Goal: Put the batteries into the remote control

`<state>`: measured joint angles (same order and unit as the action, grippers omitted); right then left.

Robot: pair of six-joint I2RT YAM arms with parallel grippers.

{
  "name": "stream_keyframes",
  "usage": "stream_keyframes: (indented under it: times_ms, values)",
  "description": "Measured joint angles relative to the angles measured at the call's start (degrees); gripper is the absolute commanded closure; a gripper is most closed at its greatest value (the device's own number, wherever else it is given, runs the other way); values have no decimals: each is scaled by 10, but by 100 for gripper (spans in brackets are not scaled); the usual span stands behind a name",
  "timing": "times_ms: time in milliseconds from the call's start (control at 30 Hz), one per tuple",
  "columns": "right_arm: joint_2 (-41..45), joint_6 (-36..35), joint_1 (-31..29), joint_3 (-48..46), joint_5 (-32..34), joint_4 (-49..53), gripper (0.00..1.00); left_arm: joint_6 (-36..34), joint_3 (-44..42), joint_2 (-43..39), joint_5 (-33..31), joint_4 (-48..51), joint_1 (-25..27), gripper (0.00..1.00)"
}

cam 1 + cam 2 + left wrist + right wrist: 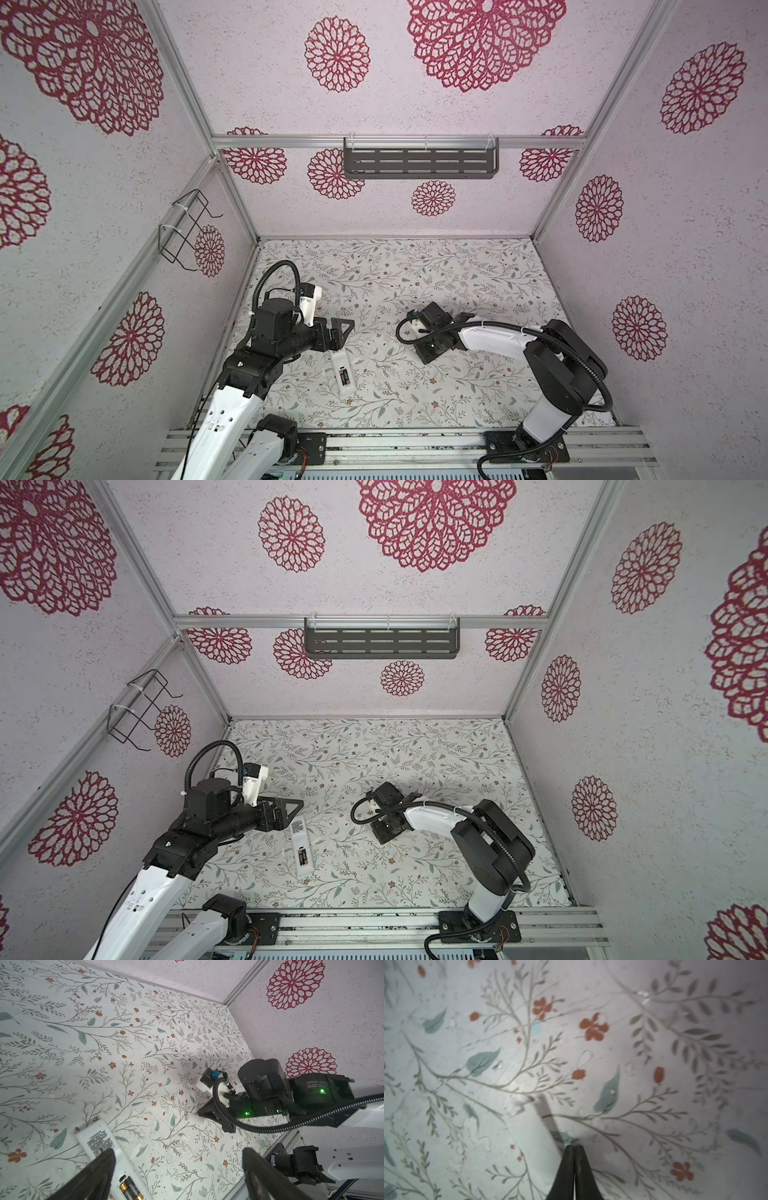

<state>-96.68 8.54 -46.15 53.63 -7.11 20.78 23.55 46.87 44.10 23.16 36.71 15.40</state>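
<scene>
Slim white plastic remote control (pixel 298 833) lies back-up on the floral surface (pixel 415 282), long axis near-to-far, two dark cylindrical batteries (pixel 302 857) in its bay. Left fingers (pixel 99 1167) wide open, just over its far end, so the left arm is nearer. Right fingers (pixel 566 1167) closed, well apart, tips at a small white plastic cover (pixel 195 1120); grip unclear.

Around me: pale speckled walls (pixel 374 104) printed with crimson flower medallions, joined by aluminium struts (pixel 291 141). Dark slotted shelf (pixel 419 163) tied to the back strut; black wire rack (pixel 183 226) on the side wall. Surface (pixel 415 266) wears a leafy floral print (chipped in spots). Light soft, even.
</scene>
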Motion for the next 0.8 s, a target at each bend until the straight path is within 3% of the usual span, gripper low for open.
stream_keyframes:
  times_ms: [100,300,467,633,800]
  values:
    - [0,-6,-27,3,-15,9,89,0,0,2,1,0,-1,3]
    - [8,-2,-29,5,-5,30,60,2,0,-6,-8,0,-2,3]
    - [24,25,-27,5,-2,41,38,15,-2,-16,-50,1,-3,3]
    - [37,56,-34,5,-6,31,27,31,-10,-23,-111,7,-7,3]
    - [29,81,-51,5,-6,14,26,57,-19,-37,-171,11,-16,3]
